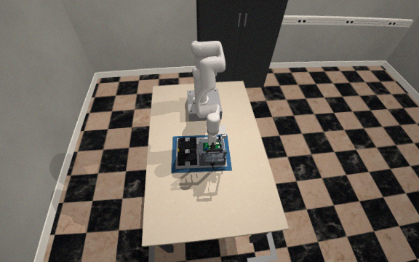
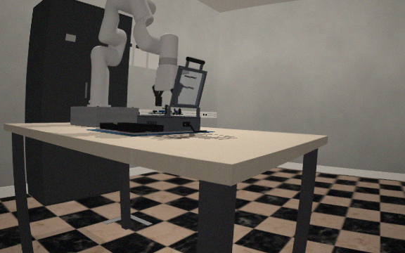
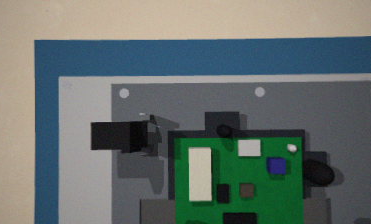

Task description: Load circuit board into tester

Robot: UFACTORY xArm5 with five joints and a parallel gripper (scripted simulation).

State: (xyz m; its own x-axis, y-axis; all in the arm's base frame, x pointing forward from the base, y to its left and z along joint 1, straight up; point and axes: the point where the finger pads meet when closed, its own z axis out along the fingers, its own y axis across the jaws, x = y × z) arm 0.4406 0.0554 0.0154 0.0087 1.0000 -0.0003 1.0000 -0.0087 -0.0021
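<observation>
The green circuit board (image 3: 256,170) (image 1: 207,146) lies component side up in the tester (image 3: 161,105) (image 2: 178,123). Its long white connector (image 3: 200,174) is near the board's left edge in the wrist view, on the side of a tall black block-shaped post (image 3: 118,136). Rounded black posts (image 3: 224,131) (image 3: 318,172) stand beside two other edges. I cannot tell whether both pins pass through the holes. The lid (image 2: 189,88) (image 1: 214,158) stands open. My gripper (image 2: 158,102) is open above the board, clear of it; its fingertips are outside the wrist view.
The black tray (image 1: 182,157) (image 2: 132,127) is beside the tester on the blue mat (image 1: 173,160) (image 3: 46,125). The raised lid stands close to the arm, with its black handle (image 2: 195,60) on top. A black cable (image 2: 193,128) runs from the tester's side.
</observation>
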